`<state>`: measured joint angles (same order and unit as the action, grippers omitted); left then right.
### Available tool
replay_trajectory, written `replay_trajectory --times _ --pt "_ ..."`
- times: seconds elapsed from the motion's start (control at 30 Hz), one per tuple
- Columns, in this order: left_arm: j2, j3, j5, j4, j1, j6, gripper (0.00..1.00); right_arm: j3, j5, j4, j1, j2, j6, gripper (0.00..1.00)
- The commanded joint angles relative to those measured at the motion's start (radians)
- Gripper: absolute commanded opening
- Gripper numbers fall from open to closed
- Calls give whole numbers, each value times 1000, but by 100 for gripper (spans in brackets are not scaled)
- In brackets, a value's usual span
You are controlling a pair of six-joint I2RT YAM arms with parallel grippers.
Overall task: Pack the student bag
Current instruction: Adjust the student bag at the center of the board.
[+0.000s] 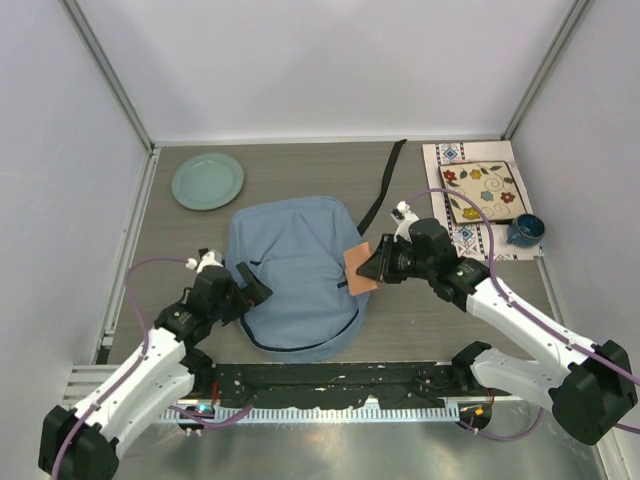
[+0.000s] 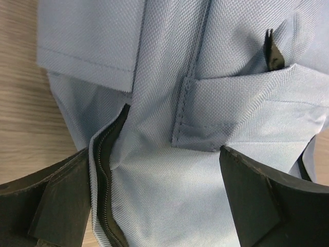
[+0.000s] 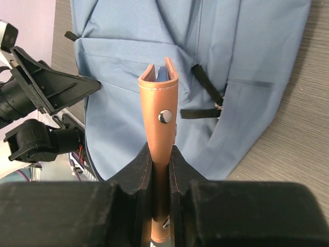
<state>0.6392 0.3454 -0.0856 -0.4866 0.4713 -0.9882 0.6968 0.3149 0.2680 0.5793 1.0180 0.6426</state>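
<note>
Holding a tan leather case [image 3: 159,103] pinched edge-on, the right claw [image 3: 160,154] hovers by the student bag [image 1: 295,270]. The wide-spread left claw [image 2: 157,193] likely must widen the zipper [image 2: 105,170] first.

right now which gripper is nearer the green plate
Left. The left gripper is at the bag's left edge, on the plate's side; the right gripper is at the bag's right edge, holding a brown case.

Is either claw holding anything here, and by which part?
Right claw pinches the brown leather snap case at its near end. Left claw is open, holding nothing.
</note>
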Motion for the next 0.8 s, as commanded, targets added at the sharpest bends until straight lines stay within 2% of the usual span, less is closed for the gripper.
replay_trajectory --times 0.0,0.13,0.3,0.47,0.6,0.77 --pt "117 32 197 260 1 -14 100 1 -8 -50 -22 -15 26 1" --pt "238 119 210 255 1 34 100 -6 -8 -50 -45 -19 42 1" --pt "298 156 213 301 1 60 100 -8 -2 -44 -84 -24 45 1" --pt "366 202 210 263 1 85 100 -6 18 -41 -147 -12 58 1" --pt "327 225 132 175 1 88 100 -5 26 -41 -182 -10 77 1" --pt "228 268 -23 -33 1 85 100 -5 13 -42 -210 -19 95 1"
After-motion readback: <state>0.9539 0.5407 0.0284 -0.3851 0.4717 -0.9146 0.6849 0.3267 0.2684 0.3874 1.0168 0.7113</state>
